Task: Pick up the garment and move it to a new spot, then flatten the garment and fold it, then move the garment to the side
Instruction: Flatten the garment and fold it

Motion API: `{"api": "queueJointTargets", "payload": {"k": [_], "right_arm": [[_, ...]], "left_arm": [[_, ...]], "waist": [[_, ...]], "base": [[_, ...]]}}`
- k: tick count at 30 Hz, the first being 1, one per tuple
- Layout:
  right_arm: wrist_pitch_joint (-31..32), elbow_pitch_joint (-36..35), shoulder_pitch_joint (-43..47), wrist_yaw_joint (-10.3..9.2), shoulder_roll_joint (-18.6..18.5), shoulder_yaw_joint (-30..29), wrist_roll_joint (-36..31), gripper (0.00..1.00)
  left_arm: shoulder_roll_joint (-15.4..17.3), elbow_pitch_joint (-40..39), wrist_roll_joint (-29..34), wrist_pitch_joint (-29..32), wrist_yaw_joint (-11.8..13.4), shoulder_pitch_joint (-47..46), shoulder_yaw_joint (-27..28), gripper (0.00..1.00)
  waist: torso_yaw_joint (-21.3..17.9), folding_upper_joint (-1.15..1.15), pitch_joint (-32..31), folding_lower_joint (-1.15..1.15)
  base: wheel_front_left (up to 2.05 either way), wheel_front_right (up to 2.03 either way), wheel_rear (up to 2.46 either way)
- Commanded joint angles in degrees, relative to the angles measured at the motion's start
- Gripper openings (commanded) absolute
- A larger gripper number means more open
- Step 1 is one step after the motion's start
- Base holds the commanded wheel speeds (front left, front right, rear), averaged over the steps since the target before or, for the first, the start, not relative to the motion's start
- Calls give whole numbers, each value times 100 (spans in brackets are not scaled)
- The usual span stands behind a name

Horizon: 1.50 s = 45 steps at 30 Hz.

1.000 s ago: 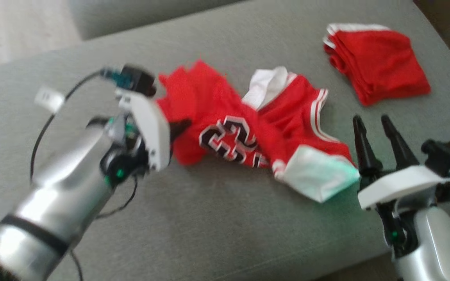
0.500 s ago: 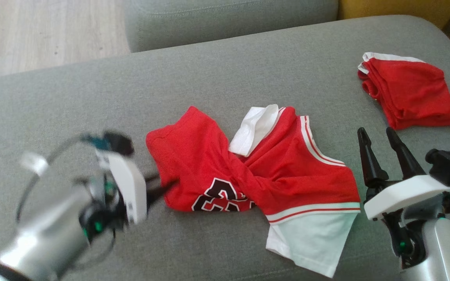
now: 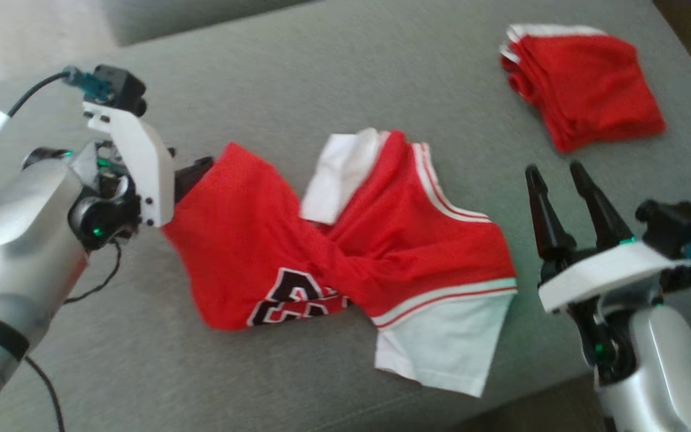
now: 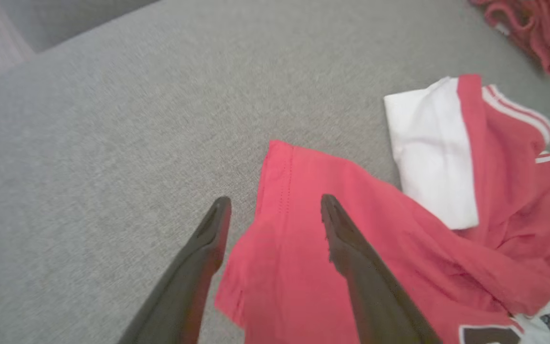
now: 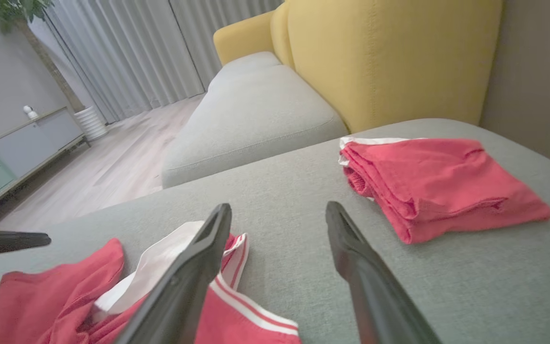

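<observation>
The garment (image 3: 345, 246), a red jersey with white panels and black numbers, lies twisted on the grey sofa cushion (image 3: 321, 78). My left gripper (image 3: 197, 169) hovers at its upper left corner. In the left wrist view its jaws (image 4: 275, 203) stand open, with the garment's (image 4: 351, 248) red corner lying loose beneath and between them, not clamped. Right of the garment's white hem, my right gripper (image 3: 554, 169) stands open and empty with its fingers pointing up. The right wrist view looks between its fingers (image 5: 279, 206) over the garment (image 5: 112, 296).
A folded red garment (image 3: 585, 102) rests at the cushion's far right, also seen as the folded red garment (image 5: 437, 186). Behind are a second grey cushion (image 5: 256, 105), a yellow backrest (image 5: 380, 57) and wooden floor (image 5: 112, 167). The cushion's front edge runs near my right arm.
My left gripper has opened and let go of the garment's left edge. The garment now lies spread lower on the cushion. The head camera shifted; the right gripper stayed open.
</observation>
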Motion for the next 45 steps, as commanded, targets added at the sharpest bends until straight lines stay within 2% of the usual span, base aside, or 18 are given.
{"api": "queueJointTargets", "payload": {"k": [1, 5, 10, 11, 13, 21, 26, 29, 34, 35, 38, 45], "right_arm": [[-84, -160, -213, 42, -39, 126, 37, 100], [-210, -34, -323, 42, -51, 141, 107, 100], [-326, 87, -339, 42, -66, 125, 144, 100], [-340, 108, -340, 42, -72, 118, 147, 100], [-362, 150, -341, 42, -77, 99, 138, 100], [-320, 215, -247, 42, -155, 60, 58, 100], [-201, 160, -117, 42, -193, 15, -6, 100], [-120, 103, 29, 42, -199, -64, -45, 100], [16, 11, 294, 42, -183, -216, -99, 100], [16, 11, 294, 42, -183, -216, -99, 100], [89, -51, 421, 42, -168, -310, -145, 100], [245, -221, 587, 42, -137, -438, -225, 100]], "left_arm": [[124, -39, 41, 4, 3, -431, 198, 100], [137, 278, -7, 38, 1, -540, 48, 100], [115, 479, -158, 138, 0, -618, -125, 100], [118, 510, -172, 158, 0, -626, -171, 86], [110, 503, -148, 127, 0, -656, -295, 0], [56, -44, -320, -305, -1, -749, -619, 0], [237, -761, -601, -303, -1, -717, -775, 0], [525, -1378, -730, -123, -1, -656, -873, 0], [1222, -2463, -1155, 312, -1, -332, -939, 0], [1222, -2463, -1155, 312, -1, -332, -939, 0], [1637, -3090, -1457, 517, 3, 46, -966, 0], [2412, -4229, -1985, 918, 408, 1060, -1033, 0]], "waist": [[-389, 0, 349, 0], [-680, 0, 538, 0], [-795, 0, 607, 0], [-790, 0, 601, 0], [-744, 0, 564, 0], [-168, 0, 104, 0], [284, 0, -239, 0], [556, 0, -426, 0], [972, 0, -675, 0], [972, 0, -675, 0], [1153, 0, -792, 0], [1326, 0, -933, 0]], "base": [[0, 0, 0], [0, 0, 0], [0, 0, 0], [0, 0, 0], [0, 0, 0], [0, 0, 0], [0, 0, 0], [0, 0, 0], [0, 0, 0], [0, 0, 0], [0, 0, 0], [0, 0, 0]]}}
